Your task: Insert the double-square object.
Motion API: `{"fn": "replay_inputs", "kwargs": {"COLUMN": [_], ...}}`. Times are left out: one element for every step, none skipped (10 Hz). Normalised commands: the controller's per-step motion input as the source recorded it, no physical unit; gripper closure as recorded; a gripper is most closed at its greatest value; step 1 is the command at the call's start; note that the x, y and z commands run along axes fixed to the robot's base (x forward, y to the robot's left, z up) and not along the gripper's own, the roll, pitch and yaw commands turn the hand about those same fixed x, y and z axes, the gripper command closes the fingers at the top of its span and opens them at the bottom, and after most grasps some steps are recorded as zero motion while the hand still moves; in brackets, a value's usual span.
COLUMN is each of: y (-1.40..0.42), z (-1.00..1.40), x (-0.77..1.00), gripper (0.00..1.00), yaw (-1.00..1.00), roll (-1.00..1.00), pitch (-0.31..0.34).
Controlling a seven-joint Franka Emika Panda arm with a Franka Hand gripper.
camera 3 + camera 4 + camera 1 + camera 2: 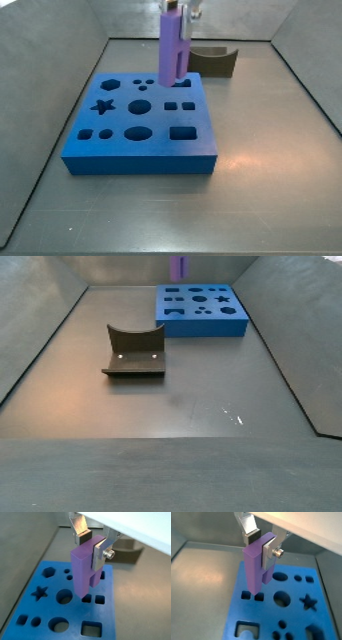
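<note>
I have the hand (91, 543) above the blue block (40, 614), its two silver fingers (100, 552) pinching the top of the peg (83, 569). The peg hangs upright, its two prongs pointing down at the block. In both wrist views the prong tips are askew to the pair of small square holes (252, 596) and still well above the block, and they have not touched or gone in. In a side view the peg (173, 45) stands over the block's (144, 148) far edge, next to those paired holes (173, 105). Around them lie the other openings: a star (102, 106), round holes, a larger square (183, 130); none of them blocks the way. The dark grey holder (214, 60) sits on the desk (267, 180) just behind the block, clear of the peg. From the opposite side the holder (135, 351) is nearer the camera, the block (201, 308) is beyond it, and only the peg's lower end (178, 268) shows at the frame's top.
</note>
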Motion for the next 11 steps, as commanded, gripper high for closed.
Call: {"fn": "replay_inputs", "kwargs": {"y": [0.06,0.01,0.0,0.0,0.0,0.0,0.0,0.0,0.0,0.0,0.0], "z": [-0.39,-0.39,-0.4,-0.41,-0.41,-0.41,-0.41,-0.4,-0.36,-0.33,-0.27], "x": [0.13,0.06,0.04,0.0,0.0,0.0,0.0,0.0,0.0,0.0,0.0], "gripper": [1.0,1.0,1.0,1.0,1.0,1.0,1.0,1.0,1.0,1.0,1.0], "yaw": [-1.0,-1.0,-1.0,-1.0,-1.0,-1.0,-1.0,-1.0,-1.0,-1.0,-1.0], "roll": [0.0,0.0,0.0,0.0,0.0,0.0,0.0,0.0,0.0,0.0,-0.03], "pitch": [-0.001,0.0,0.0,0.0,0.0,0.0,0.0,0.0,0.0,0.0,0.0]}}
